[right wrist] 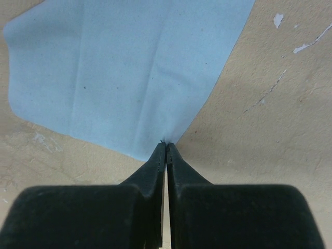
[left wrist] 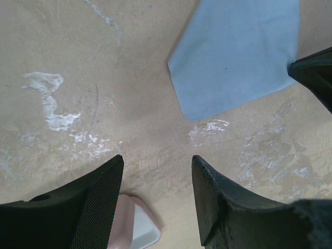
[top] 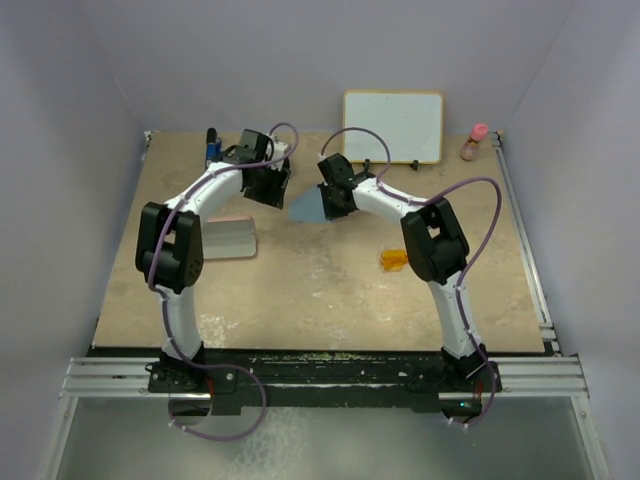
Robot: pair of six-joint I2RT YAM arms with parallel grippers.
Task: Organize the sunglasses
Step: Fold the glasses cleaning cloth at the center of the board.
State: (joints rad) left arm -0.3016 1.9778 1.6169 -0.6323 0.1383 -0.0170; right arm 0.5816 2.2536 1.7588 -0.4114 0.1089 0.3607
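Observation:
The orange-amber sunglasses (top: 394,260) lie on the table right of centre, beside my right arm and apart from both grippers. The light blue cloth (top: 303,208) lies at the back centre. My right gripper (top: 328,203) is shut on a corner of the cloth (right wrist: 119,72), its fingertips (right wrist: 166,148) pinching the edge. My left gripper (top: 271,186) hovers open and empty just left of the cloth (left wrist: 238,57), over bare table (left wrist: 157,166). The pink case (top: 232,237) lies open at the left; its corner (left wrist: 137,228) shows below my left finger.
A whiteboard (top: 393,126) leans at the back wall. A small pink-capped bottle (top: 475,143) stands at the back right. A blue-and-black object (top: 213,145) sits at the back left. A metal rail (top: 527,250) runs along the table's right edge.

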